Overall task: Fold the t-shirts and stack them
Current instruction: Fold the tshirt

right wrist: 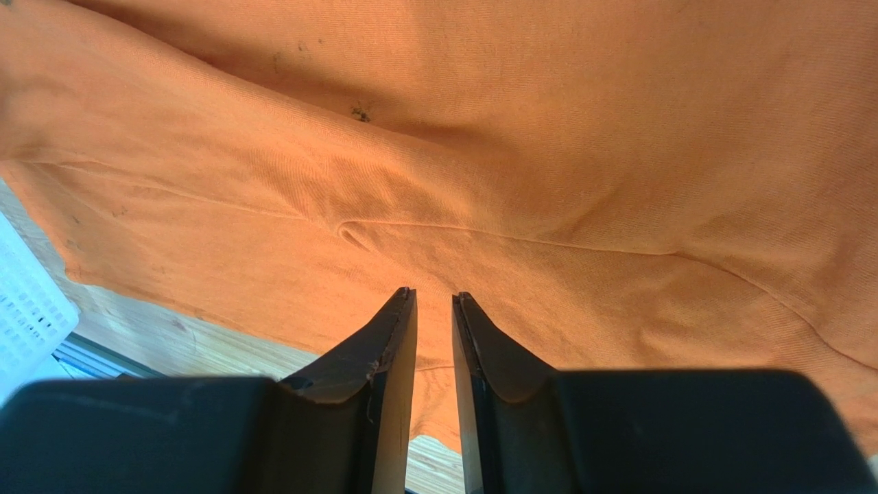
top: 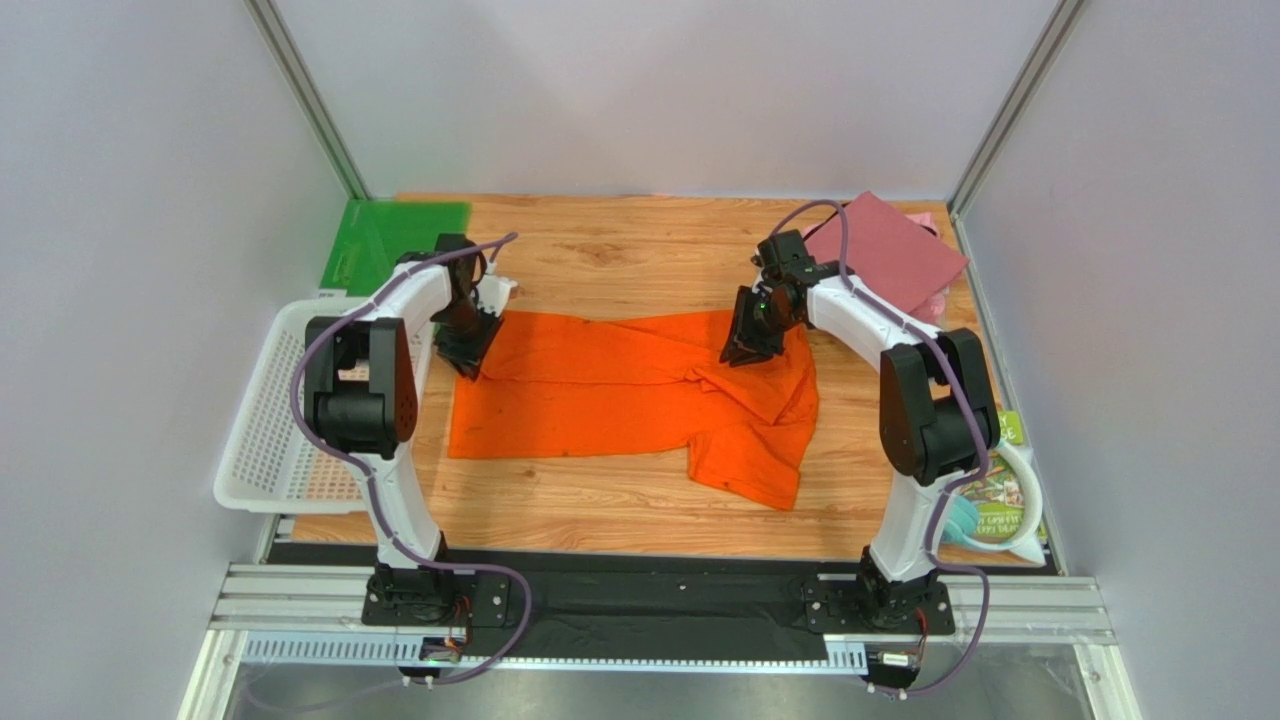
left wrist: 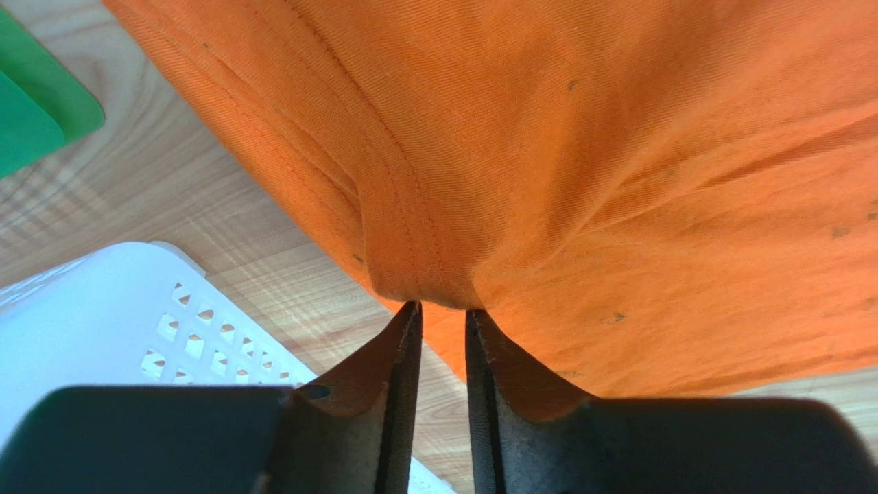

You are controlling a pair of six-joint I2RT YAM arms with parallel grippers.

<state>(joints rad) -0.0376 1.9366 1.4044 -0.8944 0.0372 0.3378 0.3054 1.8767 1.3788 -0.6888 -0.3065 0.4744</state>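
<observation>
The orange t-shirt (top: 601, 398) lies spread across the middle of the table (top: 631, 518), its right part rumpled, well apart from the folded maroon t-shirt (top: 887, 248) at the far right corner. The left gripper (top: 463, 348) is slightly open at its left edge, the right gripper (top: 747, 342) likewise above the cloth by the rumple. For a clean fold, both should probably grip the far edge, rise level together, hold that edge taut, and carry it toward the near hem.

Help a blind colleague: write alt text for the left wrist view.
The left gripper is slightly open at the hem of a bright orange cloth t-shirt over a wooden table. White plastic mesh basket lower left, flat green plastic sheet upper left.
</observation>
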